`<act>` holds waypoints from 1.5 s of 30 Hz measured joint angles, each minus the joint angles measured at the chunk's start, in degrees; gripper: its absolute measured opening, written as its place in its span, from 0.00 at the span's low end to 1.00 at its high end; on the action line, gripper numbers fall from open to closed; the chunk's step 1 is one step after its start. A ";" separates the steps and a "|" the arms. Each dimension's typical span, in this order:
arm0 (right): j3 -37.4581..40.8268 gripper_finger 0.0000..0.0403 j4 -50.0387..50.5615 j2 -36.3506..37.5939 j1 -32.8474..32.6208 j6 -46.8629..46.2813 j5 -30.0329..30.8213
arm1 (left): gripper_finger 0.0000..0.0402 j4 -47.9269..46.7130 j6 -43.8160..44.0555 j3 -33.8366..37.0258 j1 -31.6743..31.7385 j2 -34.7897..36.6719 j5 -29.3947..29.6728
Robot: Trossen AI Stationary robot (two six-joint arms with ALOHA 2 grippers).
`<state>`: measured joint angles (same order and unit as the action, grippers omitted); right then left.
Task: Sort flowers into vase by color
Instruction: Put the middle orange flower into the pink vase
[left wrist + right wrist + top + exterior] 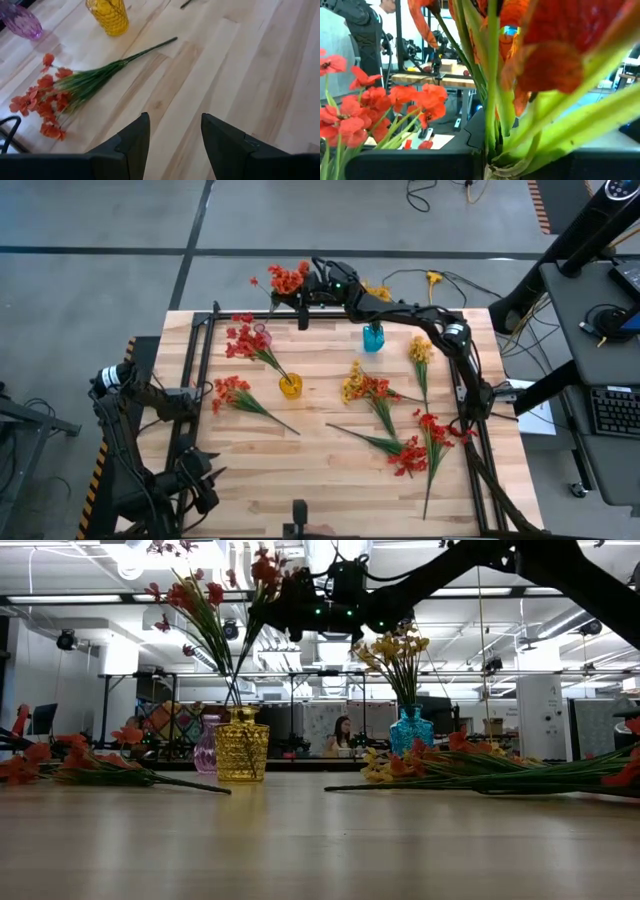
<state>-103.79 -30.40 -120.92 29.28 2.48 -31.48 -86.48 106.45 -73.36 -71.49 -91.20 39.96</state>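
Observation:
My right gripper (303, 292) hangs in the air over the table's far edge, shut on a red-orange flower sprig (288, 278); in the low view that sprig (265, 568) shows high up. A yellow vase (290, 386) holds red flowers (245, 338) by their stems. A blue vase (373, 337) holds yellow flowers (397, 648). A purple vase (262, 335) stands behind the yellow one. Another red sprig (75, 87) lies flat on the table in front of my left gripper (172, 140), which is open over the near left part and touches nothing. My right gripper pinches the bunched upper stems (494, 159) of the red-orange sprig between its two fingers. The fingers lie across the stems and point roughly level toward the table's far left. The sprig is lifted clear, and its blossoms (555, 55) stand mostly above the fingers.
Loose sprigs lie across the table's right half: a yellow-and-red bunch (365, 388), a yellow one (420, 352) and red ones (410, 452) near the right edge. A black frame (200, 370) runs along the left side. A person (345, 735) sits in the room beyond.

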 joint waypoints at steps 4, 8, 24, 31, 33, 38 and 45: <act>0.00 0.07 -0.27 -0.34 0.00 0.29 -0.04 | 0.40 -0.54 1.74 0.00 -0.42 0.00 -0.47; 0.00 0.07 -1.35 -0.34 0.02 0.26 -1.79 | 0.40 -0.55 2.36 0.00 -0.60 0.00 -0.50; 2.37 0.07 -12.34 -2.68 0.66 -1.42 -4.18 | 0.40 -1.24 2.36 0.00 -0.60 0.00 -0.54; 2.20 0.07 -12.40 -3.94 0.50 0.72 -1.45 | 0.40 -1.63 2.36 0.00 -0.59 0.00 -0.54; 2.16 0.07 -12.50 -3.94 0.50 1.14 -1.41 | 0.40 -1.66 2.36 0.00 -0.59 0.00 -0.54; 2.16 0.07 -12.34 -3.94 0.43 -0.49 -1.39 | 0.40 -2.27 2.36 0.00 -0.58 0.00 -0.51; 2.16 0.07 -11.87 -3.94 0.22 -3.03 0.08 | 0.40 -3.06 2.36 0.00 -0.58 0.02 -0.45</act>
<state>-101.62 -42.27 -124.86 29.50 -0.55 -31.41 -89.54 108.81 -73.36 -72.07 -91.18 39.51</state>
